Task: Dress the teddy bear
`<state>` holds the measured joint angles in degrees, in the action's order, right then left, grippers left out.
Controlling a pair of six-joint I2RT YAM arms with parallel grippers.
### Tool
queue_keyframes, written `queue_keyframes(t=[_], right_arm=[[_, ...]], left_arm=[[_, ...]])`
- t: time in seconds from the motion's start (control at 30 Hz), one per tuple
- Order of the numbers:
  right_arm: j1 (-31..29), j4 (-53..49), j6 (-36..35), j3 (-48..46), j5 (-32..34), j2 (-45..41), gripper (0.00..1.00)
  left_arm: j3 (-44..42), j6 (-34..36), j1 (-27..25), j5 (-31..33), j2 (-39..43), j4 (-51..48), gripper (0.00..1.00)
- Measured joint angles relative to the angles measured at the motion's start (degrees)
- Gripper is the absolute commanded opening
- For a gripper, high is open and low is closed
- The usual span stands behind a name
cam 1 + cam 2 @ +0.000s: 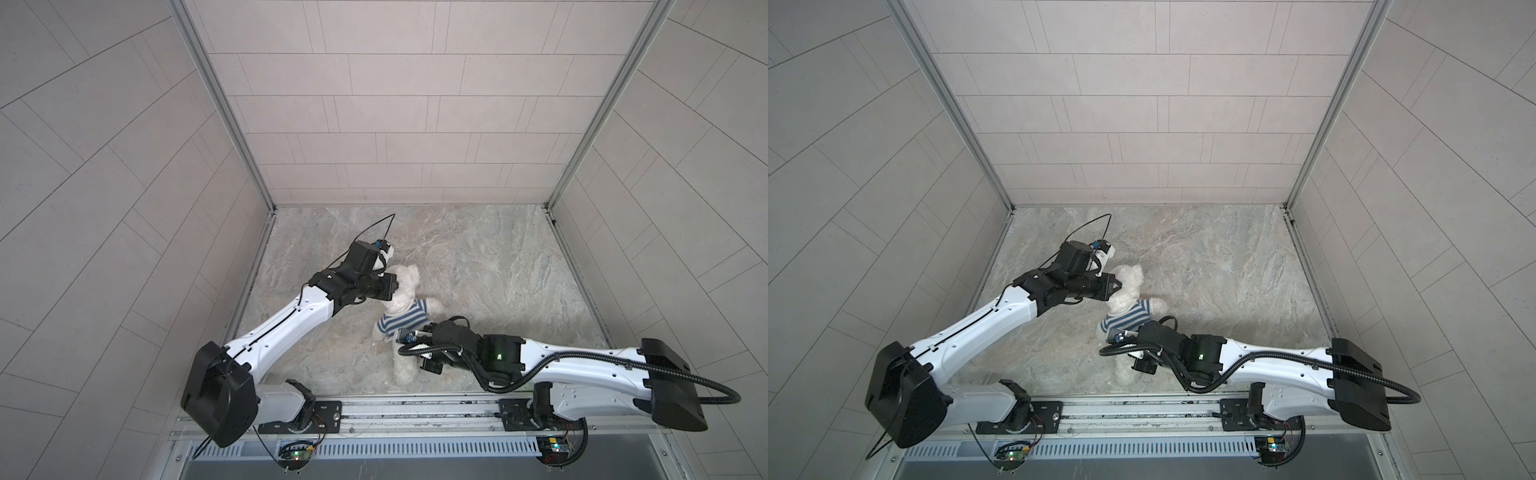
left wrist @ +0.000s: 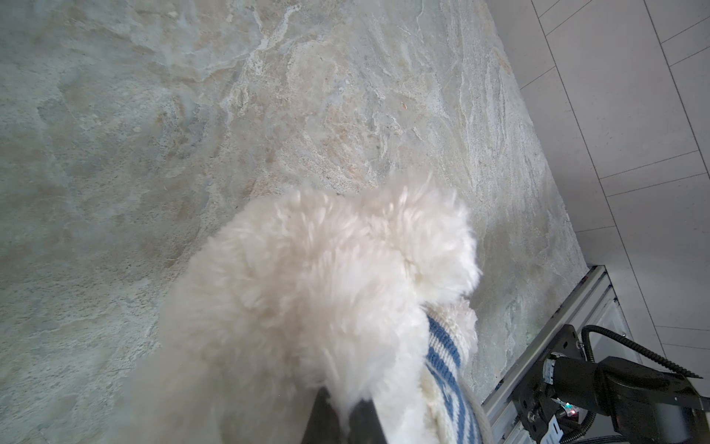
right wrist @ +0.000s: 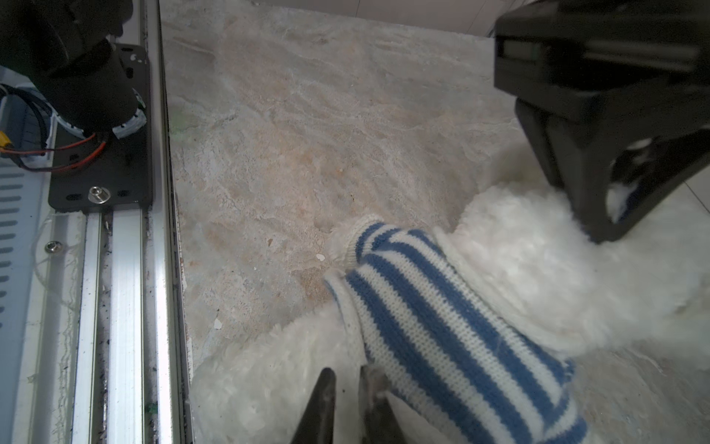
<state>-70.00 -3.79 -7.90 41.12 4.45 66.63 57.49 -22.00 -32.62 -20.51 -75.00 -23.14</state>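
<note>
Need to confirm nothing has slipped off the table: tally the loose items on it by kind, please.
Plush toys: 1, the teddy bear
Garments: 1, the striped shirt, on the bear's body
Total: 2

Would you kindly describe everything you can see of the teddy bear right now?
The teddy bear is small, fluffy, cream-white plush. It lies on the stone-look table, head toward the back wall, wearing a blue-and-white striped knit shirt over its body. The left hand pinches its head fur; the right hand sits slightly open at the hem.
</note>
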Motion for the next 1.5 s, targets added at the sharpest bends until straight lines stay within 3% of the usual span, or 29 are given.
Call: queue_keyframes(t=[0.13, 0.3, 0.53, 1.2, 1.5], right_arm=[[-0.1, 0.2, 1.1, 0.0, 2.5, -3.3, 0.23], [0.3, 0.9, 3.0, 0.0, 5.7, -5.7, 0.15], [2.1, 3.2, 5.5, 1.4, 8.1, -0.5, 0.09], [10.6, 12.7, 8.6, 2.6, 4.0, 8.0, 0.07], [10.7, 10.9, 9.1, 1.7, 1.5, 2.8, 0.12]], left_arm=[[0.0, 0.2, 0.1, -0.5, 0.0, 0.2, 0.00], [-0.5, 0.2, 0.1, -1.4, 0.5, 0.4, 0.00], [-0.5, -0.3, -0.2, -2.1, 0.7, 0.7, 0.00], [-0.5, -1.1, -1.2, -2.3, 1.5, 1.5, 0.00], [-0.5, -1.3, -0.8, -2.4, 1.5, 1.5, 0.00]])
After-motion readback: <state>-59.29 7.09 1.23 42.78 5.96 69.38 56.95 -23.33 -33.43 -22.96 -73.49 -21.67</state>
